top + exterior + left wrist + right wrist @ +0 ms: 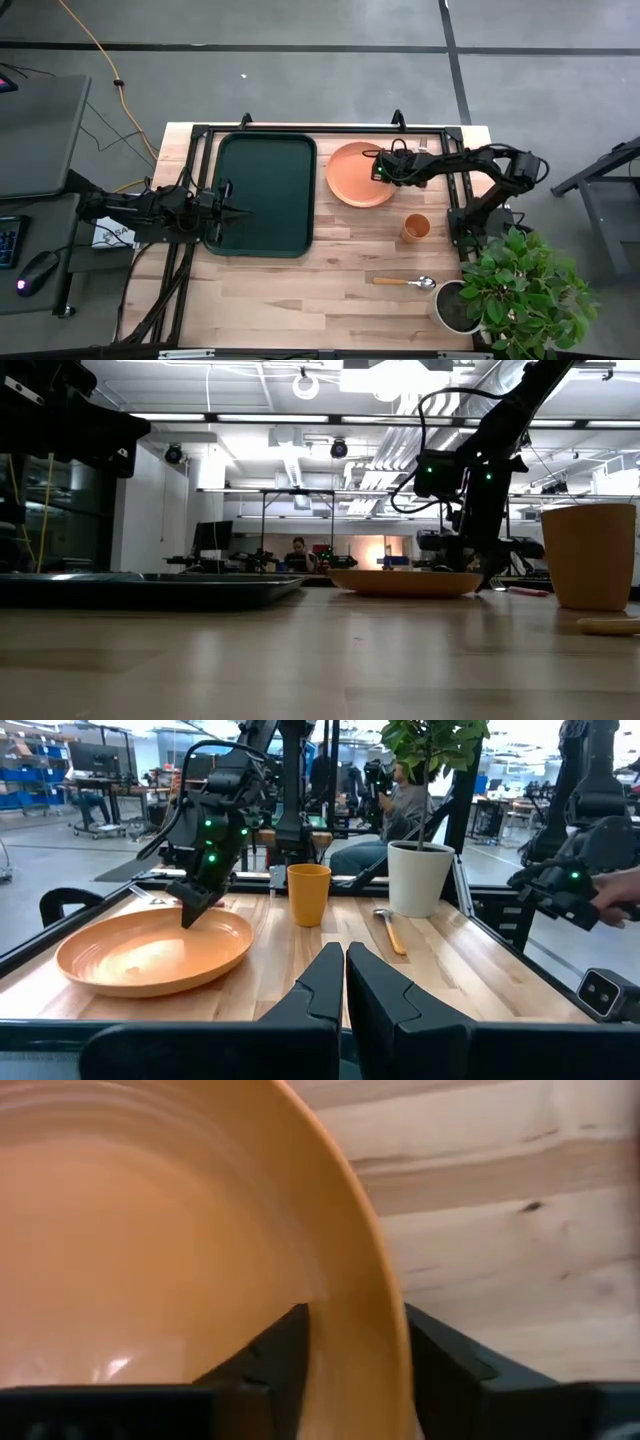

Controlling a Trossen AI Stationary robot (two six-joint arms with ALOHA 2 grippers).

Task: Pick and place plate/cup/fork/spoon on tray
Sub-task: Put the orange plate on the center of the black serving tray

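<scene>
The orange plate (355,175) lies flat on the wooden table, to the right of the dark green tray (262,193). My right gripper (381,172) is at the plate's right rim, its fingers on either side of it. The orange cup (416,227) stands upright nearer the front. The spoon (405,282) lies flat near the front edge. The fork shows as a pink strip (527,591) to the right of the plate in the low view. My left gripper (240,211) is shut and empty above the tray's left part. My right gripper has the plate's right rim (360,1320) between its two fingers, one finger (285,1345) inside the plate and one (440,1350) outside it. The fingers come from above, slanting in from the table's right side. The plate rests flat on the table (405,582).
A white pot (455,305) with a green plant (525,285) stands at the front right corner. A black frame (300,128) runs along the table's far and left edges. Bare wood lies in front of the tray. A person's hand (615,905) shows beyond the table.
</scene>
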